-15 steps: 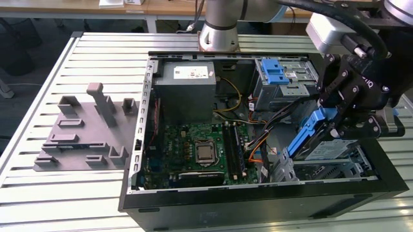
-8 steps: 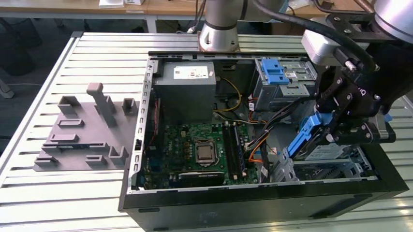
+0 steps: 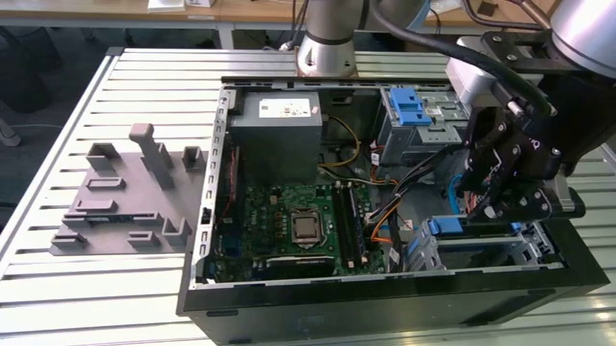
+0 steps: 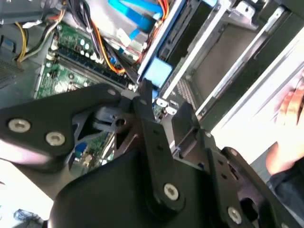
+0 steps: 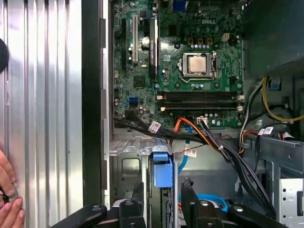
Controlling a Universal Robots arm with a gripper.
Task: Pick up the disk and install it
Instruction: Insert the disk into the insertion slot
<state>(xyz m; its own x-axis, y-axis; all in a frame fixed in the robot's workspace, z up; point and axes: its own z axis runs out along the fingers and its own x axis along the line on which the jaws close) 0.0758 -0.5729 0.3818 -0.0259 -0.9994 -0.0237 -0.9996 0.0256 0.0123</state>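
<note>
- In the exterior view the disk point(image 3: 449, 225) sits in a silver drive cage point(image 3: 481, 254) at the lower right of the frame, in a corner of the open computer case point(image 3: 385, 306).
- It stands on edge, showing a narrow top edge. Its long axis runs left to right across the frame. Its blue plastic end points to the exterior view's left, toward the motherboard point(image 3: 293, 223).
- In the first wrist view that blue end is a slim strip in line with the gap between the fingers point(image 5: 187, 190).
- The gripper point(image 3: 493, 213) hangs directly over the disk. Its fingers stand apart, with a sliver of clearance on each side of the blue end, so they clamp nothing.
- The cage walls lie close against both flat faces of the disk. The case's black wall runs just beside the cage along the lower and right sides of the frame.
- A cable bundle point(image 3: 405, 194) of black and orange leads crosses just beside the blue end, between it and the motherboard.
- The grey power-supply box point(image 3: 279, 133) lies at upper middle, well apart from the disk. A second cage with a blue latch point(image 3: 414, 108) lies at upper right.
- The slatted table point(image 3: 58, 288) has wide room on the exterior view's left, around a grey fixture plate point(image 3: 130, 202).
- In the first wrist view a person's hand point(image 5: 5, 173) rests on the table slats outside the case wall.
</note>
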